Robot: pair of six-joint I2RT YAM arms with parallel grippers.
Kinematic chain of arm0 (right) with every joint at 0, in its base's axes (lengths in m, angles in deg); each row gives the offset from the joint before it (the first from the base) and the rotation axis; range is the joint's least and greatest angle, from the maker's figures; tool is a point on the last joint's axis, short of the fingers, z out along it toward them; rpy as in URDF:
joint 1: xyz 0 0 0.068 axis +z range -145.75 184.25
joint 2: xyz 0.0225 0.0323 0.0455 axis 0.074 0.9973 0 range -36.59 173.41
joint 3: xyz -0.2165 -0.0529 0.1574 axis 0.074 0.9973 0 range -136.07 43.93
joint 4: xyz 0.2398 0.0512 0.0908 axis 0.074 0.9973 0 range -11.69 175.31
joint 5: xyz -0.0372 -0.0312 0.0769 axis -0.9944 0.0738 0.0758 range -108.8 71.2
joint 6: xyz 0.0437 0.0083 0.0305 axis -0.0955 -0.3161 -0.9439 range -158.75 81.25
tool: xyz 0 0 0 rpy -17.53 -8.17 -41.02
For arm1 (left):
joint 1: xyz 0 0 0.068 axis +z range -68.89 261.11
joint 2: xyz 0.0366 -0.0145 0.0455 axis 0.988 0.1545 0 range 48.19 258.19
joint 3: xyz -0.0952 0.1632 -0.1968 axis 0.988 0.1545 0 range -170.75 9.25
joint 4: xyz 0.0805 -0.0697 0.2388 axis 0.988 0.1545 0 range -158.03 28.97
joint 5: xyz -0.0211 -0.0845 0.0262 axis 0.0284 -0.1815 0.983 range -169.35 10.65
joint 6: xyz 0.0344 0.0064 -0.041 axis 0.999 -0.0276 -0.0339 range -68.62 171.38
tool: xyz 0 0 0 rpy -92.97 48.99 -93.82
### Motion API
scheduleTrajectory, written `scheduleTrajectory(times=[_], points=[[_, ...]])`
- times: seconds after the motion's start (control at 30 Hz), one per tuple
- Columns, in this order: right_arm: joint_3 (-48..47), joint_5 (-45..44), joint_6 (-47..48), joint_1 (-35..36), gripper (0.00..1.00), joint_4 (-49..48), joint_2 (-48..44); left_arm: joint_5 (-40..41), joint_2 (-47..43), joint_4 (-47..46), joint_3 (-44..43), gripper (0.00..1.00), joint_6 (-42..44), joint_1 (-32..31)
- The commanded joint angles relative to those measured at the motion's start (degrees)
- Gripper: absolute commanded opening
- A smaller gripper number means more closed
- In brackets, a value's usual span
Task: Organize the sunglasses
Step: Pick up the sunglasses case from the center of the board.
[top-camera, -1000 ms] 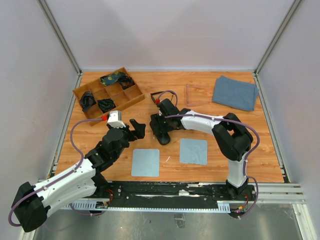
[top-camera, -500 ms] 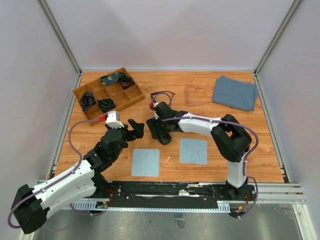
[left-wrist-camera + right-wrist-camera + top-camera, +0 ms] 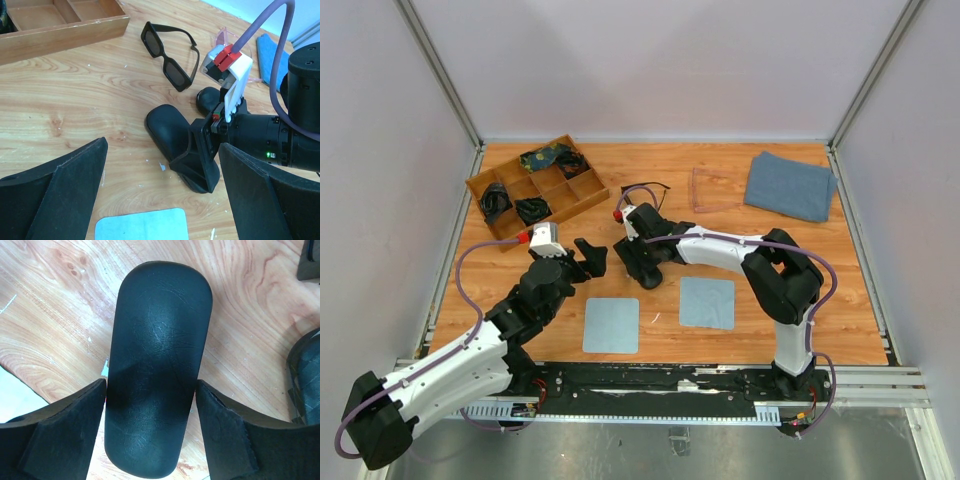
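Note:
The black sunglasses (image 3: pixel 646 189) lie open on the wood behind my right wrist, and the left wrist view shows the same black sunglasses (image 3: pixel 167 55) past the right gripper. Right of them rests the translucent pinkish pair (image 3: pixel 713 190), only partly visible as a pinkish frame (image 3: pixel 227 36) behind the right wrist. My right gripper (image 3: pixel 644 270) points down over a black oval case (image 3: pixel 155 360) lying flat on the table. Its fingers (image 3: pixel 65 430) are closing on both long sides of the case. My left gripper (image 3: pixel 590 257) hovers just left of it, open wide and holding nothing.
A wooden divided tray (image 3: pixel 582 199) with dark items stands at back left. A folded grey-blue cloth (image 3: pixel 790 185) lies at back right. Two light blue square cloths (image 3: pixel 611 325) (image 3: pixel 707 302) sit near the front. A second dark rounded object (image 3: pixel 207 98) lies behind the right gripper.
My right wrist has turned a little over the black case. The left gripper has barely moved and stays open.

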Motion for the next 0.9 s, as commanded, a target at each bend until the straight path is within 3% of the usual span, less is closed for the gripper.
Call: scheduleTrajectory(times=[0.0,0.27,0.53,0.73,0.87], points=[[-2.0,1.9,3.3,0.3,0.7,-0.6,-0.3,1.8,-1.0,0.6,0.6,1.0,0.6,0.5],[-2.9,3.8,3.4,0.1,0.56,-0.6,0.6,2.0,-1.3,1.0,0.6,1.0,0.5,0.5],[-3.2,4.2,1.0,-0.3,0.26,-1.0,0.4,1.4,-1.0,0.4,0.8,1.0,0.9,0.5],[-2.6,5.6,-5.3,-1.1,0.07,-3.1,-1.9,-0.8,1.6,-2.5,2.1,1.0,0.9,0.5],[0.2,5.6,-11.9,-1.9,0.01,-7.0,-4.9,-2.3,3.8,-4.6,2.4,0.99,0.5,0.5]])
